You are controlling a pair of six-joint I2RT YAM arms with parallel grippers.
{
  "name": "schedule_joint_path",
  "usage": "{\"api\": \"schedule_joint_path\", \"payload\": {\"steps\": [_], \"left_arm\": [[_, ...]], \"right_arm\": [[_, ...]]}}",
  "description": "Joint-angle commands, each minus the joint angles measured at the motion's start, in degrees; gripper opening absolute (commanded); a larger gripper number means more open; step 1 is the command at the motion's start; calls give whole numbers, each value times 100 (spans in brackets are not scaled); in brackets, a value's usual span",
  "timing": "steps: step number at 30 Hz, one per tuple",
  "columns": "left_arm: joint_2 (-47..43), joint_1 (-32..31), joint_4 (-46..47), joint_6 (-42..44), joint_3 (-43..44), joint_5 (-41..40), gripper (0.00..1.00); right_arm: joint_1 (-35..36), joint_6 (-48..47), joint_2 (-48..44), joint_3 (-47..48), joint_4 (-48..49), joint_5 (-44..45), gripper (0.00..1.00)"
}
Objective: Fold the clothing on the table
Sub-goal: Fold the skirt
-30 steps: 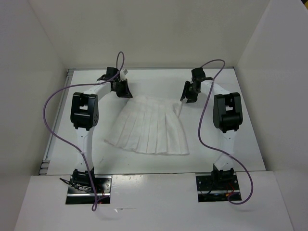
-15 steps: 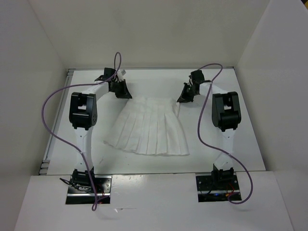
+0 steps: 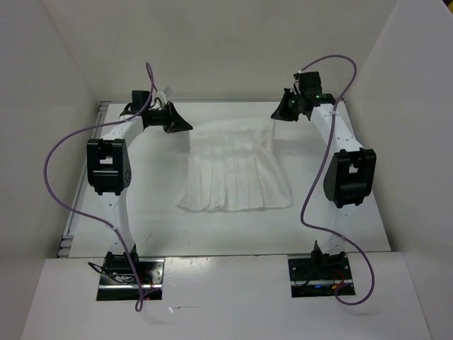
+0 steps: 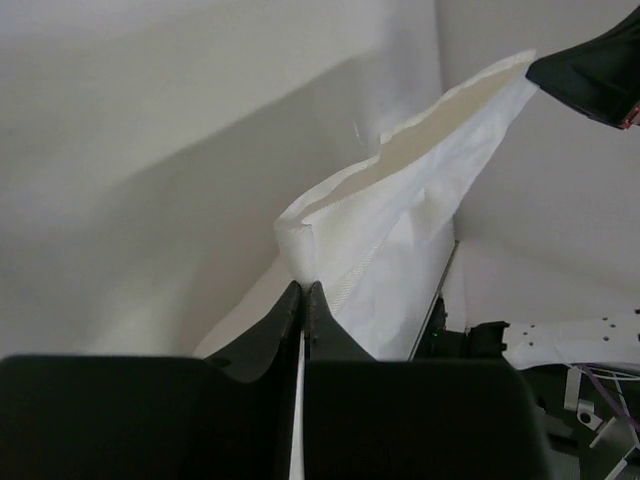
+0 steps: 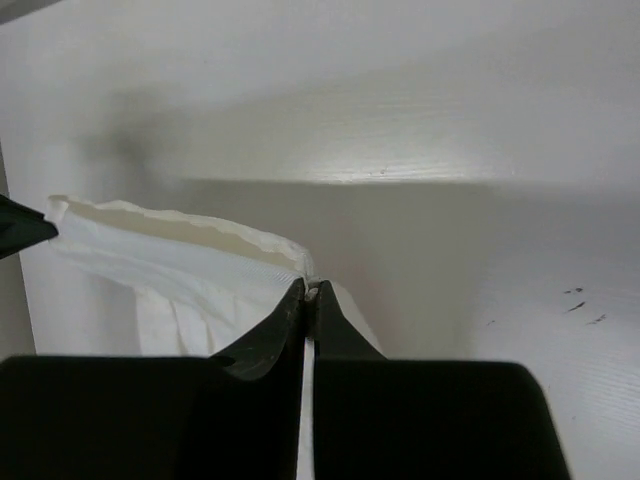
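As the top view is read from its lower edge upward, the table (image 3: 233, 237) comes first, and then the clothing (image 3: 233, 177), a small white pleated skirt in the centre of the frame. Its hem lies flat on the table at the near side. Its narrow waistband, in the upper middle of the frame, is raised from the surface and stretched between two holding points.

The left gripper (image 4: 303, 292) is clenched on the left corner of the waistband; its wrist view shows the thin fabric pinched between the closed fingers. The right gripper (image 5: 308, 291) is clenched in the same way on the right corner, at the upper right of the skirt in the top view.

I judge the task to be at its beginning: both corners are taken, but no fold is made, because the skirt shows its full length. What is left, I think, is to carry the waistband over toward the hem, lay it down, release it, and perhaps fold once more sideways.
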Motion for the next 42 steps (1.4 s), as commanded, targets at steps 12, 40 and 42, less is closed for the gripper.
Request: {"api": "schedule_joint_path", "payload": {"steps": [12,40,42], "left_arm": [[-1616,125,-319,-387,3392,1005,0],[-4024,327,-1313,256,-220,-613,0],[-4155,327,-1603,546,-334,-127,0]], "right_arm": [[-57,-943,-1827,2843,-1042,129,0],[426,-240,-4264,-654,-1359,3941,0],[478,-352,-4533,-821,-1168,3246,0]]}}
